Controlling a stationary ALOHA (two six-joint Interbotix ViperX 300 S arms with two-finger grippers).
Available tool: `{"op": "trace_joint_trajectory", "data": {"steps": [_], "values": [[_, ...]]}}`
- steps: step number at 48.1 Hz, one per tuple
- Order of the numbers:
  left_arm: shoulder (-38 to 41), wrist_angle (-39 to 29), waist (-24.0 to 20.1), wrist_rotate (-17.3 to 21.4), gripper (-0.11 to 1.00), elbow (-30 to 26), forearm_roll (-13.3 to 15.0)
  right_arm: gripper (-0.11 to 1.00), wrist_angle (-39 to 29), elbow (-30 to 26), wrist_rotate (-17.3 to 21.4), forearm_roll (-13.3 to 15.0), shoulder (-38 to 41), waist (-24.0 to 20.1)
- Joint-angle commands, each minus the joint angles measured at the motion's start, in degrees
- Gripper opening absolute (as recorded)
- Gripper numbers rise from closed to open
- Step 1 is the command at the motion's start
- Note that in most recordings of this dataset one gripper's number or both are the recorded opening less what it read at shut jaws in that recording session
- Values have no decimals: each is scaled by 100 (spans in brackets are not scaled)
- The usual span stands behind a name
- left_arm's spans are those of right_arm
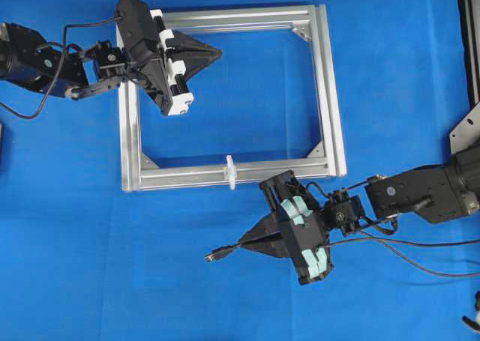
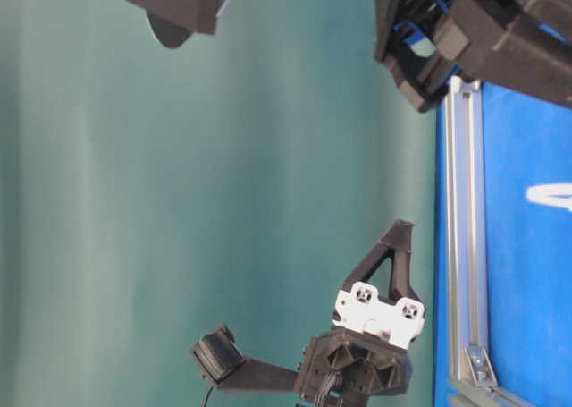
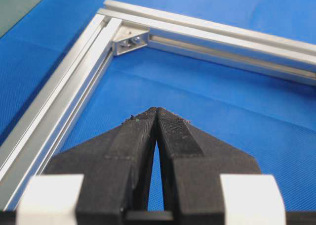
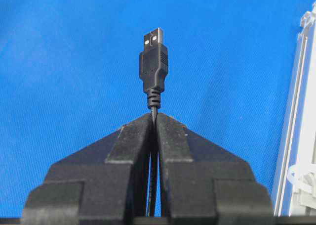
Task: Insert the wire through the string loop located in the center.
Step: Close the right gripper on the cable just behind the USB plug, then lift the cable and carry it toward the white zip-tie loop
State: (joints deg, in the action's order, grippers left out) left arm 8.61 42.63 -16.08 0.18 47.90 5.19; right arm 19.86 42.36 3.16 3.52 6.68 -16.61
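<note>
The wire's black plug point(image 4: 153, 62) with a metallic tip sticks out just past my right gripper point(image 4: 154, 115), which is shut on the thin cable right behind it. From overhead, the plug point(image 1: 212, 256) points left over the blue mat, and the right gripper point(image 1: 241, 245) hovers below the frame's near rail. The string loop point(image 1: 231, 171) stands whitish and upright on the middle of that rail, up and slightly left of the gripper; it also shows at the right edge of the right wrist view point(image 4: 302, 179). My left gripper point(image 1: 219, 53) is shut and empty inside the frame's upper left point(image 3: 156, 109).
The silver aluminium frame point(image 1: 330, 94) lies flat on the blue mat, with corner brackets point(image 3: 129, 39) inside its corners. The wire's remaining length point(image 1: 420, 243) trails right beneath the right arm. A metal stand point(image 1: 469, 127) sits at the right edge.
</note>
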Motion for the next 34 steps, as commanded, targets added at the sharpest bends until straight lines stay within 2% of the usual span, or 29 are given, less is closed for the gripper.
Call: {"op": "trace_joint_trajectory", "data": {"steps": [1, 23, 34], "values": [[-167, 35, -9, 9, 0, -35, -18, -2, 26, -53, 0, -9, -158, -18], [-158, 26, -9, 9, 0, -35, -18, -2, 18, -44, 0, -9, -158, -9], [-167, 26, -9, 9, 0, -35, -18, -2, 44, 185, 9, -18, -290, -9]]}}
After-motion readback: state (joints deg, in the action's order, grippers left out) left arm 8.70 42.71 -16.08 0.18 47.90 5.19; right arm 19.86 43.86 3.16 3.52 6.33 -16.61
